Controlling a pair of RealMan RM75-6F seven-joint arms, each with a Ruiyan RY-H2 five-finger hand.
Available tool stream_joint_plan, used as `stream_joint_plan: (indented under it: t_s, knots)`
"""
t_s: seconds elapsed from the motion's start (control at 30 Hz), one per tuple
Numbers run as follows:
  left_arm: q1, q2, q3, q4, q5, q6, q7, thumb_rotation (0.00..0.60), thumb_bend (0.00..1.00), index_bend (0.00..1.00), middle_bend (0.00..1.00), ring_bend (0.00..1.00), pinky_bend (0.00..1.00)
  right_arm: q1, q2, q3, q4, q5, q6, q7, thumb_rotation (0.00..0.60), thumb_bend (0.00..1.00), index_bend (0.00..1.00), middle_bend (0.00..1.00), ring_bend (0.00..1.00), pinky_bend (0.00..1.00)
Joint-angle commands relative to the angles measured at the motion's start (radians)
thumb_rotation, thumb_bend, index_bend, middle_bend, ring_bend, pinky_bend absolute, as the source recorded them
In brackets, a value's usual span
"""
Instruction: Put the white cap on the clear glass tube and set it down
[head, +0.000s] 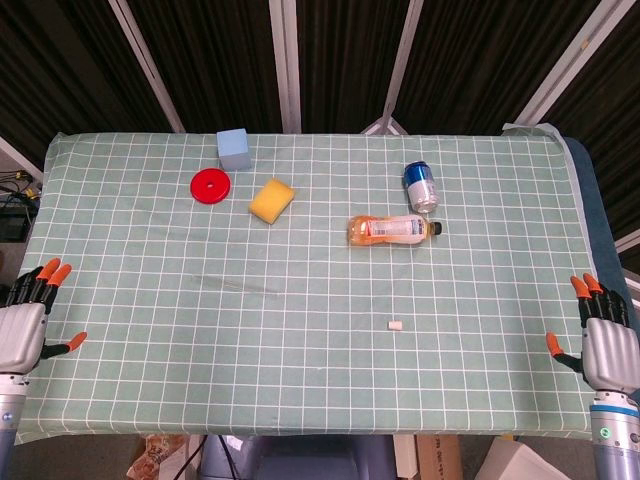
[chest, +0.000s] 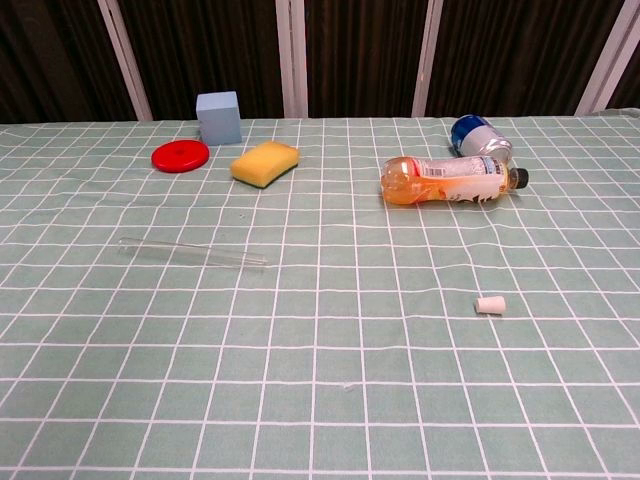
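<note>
A small white cap lies on its side on the green checked cloth, right of centre near the front. The clear glass tube lies flat left of centre, faint against the cloth. My left hand hovers at the table's left edge, fingers apart, holding nothing. My right hand hovers at the right edge, also spread and holding nothing. Both hands are far from the cap and tube and appear only in the head view.
At the back stand a blue cube, a red disc and a yellow sponge. An orange drink bottle lies on its side beside a tipped blue can.
</note>
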Motion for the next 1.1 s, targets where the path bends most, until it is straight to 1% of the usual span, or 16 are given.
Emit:
stream_joint_plan:
  t_s: [0.03, 0.2, 0.4, 0.57, 0.63, 0.7, 0.9, 0.97, 1.1]
  knots:
    - [-0.001, -0.002, -0.004, -0.001, -0.003, -0.006, 0.003, 0.6, 0.2, 0.02, 0.02, 0.0, 0.0, -0.002, 0.001, 0.001, -0.001, 0.001, -0.002, 0.002, 0.6, 0.36, 0.0, 0.0, 0.0, 0.0]
    - [-0.009, -0.002, -0.01, -0.006, -0.011, -0.033, 0.012, 0.6, 0.2, 0.02, 0.02, 0.0, 0.0, 0.0, -0.003, 0.012, -0.004, 0.017, -0.014, 0.007, 0.6, 0.36, 0.0, 0.0, 0.0, 0.0]
    - [-0.039, -0.015, -0.019, -0.02, -0.003, -0.066, 0.072, 0.6, 0.2, 0.03, 0.03, 0.0, 0.0, -0.001, 0.001, 0.007, -0.015, 0.002, -0.02, 0.016, 0.6, 0.37, 0.0, 0.0, 0.0, 0.0]
    - [-0.116, -0.042, -0.055, -0.057, -0.017, -0.151, 0.155, 0.6, 0.29, 0.11, 0.09, 0.0, 0.0, 0.0, 0.004, 0.006, -0.021, -0.001, -0.034, 0.027, 0.6, 0.37, 0.0, 0.0, 0.0, 0.0]
    - [-0.179, -0.071, -0.084, -0.055, -0.031, -0.219, 0.195, 0.6, 0.3, 0.14, 0.12, 0.0, 0.0, 0.002, 0.003, 0.006, -0.024, -0.002, -0.038, 0.027, 0.6, 0.37, 0.0, 0.0, 0.0, 0.0]
    - [-0.242, -0.112, -0.116, -0.029, -0.062, -0.282, 0.245, 0.6, 0.31, 0.17, 0.14, 0.0, 0.0, 0.001, 0.004, 0.005, -0.026, -0.002, -0.042, 0.028, 0.6, 0.37, 0.0, 0.0, 0.0, 0.0]
    - [-0.389, -0.237, -0.179, 0.081, -0.169, -0.426, 0.355, 0.6, 0.37, 0.23, 0.23, 0.0, 0.0, 0.0, 0.009, 0.01, -0.029, 0.006, -0.05, 0.044, 0.6, 0.37, 0.0, 0.0, 0.0, 0.0]
    - [-0.431, -0.283, -0.193, 0.127, -0.209, -0.462, 0.385, 0.6, 0.39, 0.26, 0.27, 0.0, 0.0, 0.0, 0.011, 0.012, -0.03, 0.01, -0.055, 0.048, 0.6, 0.37, 0.0, 0.0, 0.0, 0.0]
    - [-0.492, -0.352, -0.2, 0.204, -0.268, -0.512, 0.433, 0.6, 0.41, 0.3, 0.32, 0.0, 0.0, -0.001, 0.013, 0.016, -0.031, 0.015, -0.059, 0.056, 0.6, 0.37, 0.0, 0.0, 0.0, 0.0]
